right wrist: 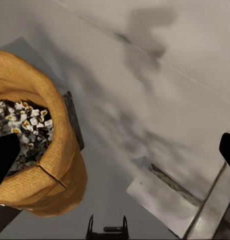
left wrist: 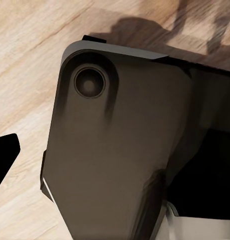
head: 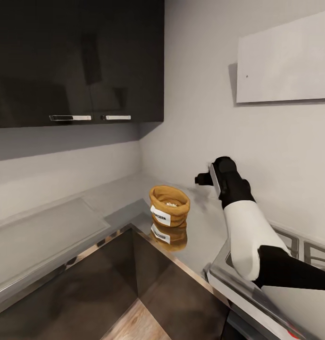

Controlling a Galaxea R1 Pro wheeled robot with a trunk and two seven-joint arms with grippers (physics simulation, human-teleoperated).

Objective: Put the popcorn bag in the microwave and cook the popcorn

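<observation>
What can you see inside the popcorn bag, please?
The popcorn bag is open and holds pale and dark kernels at the top; anything deeper is covered by them and the bag's walls.

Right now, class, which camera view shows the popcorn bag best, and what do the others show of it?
The head view: the whole bag stands on the countertop, label facing out. The right wrist view crops it but shows the kernels inside. The left wrist view shows wood floor.

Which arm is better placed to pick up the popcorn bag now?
The right. Its gripper hovers over the countertop beside the popcorn bag, jaws spread. The left wrist camera looks down at wooden floor, far from it.
</observation>
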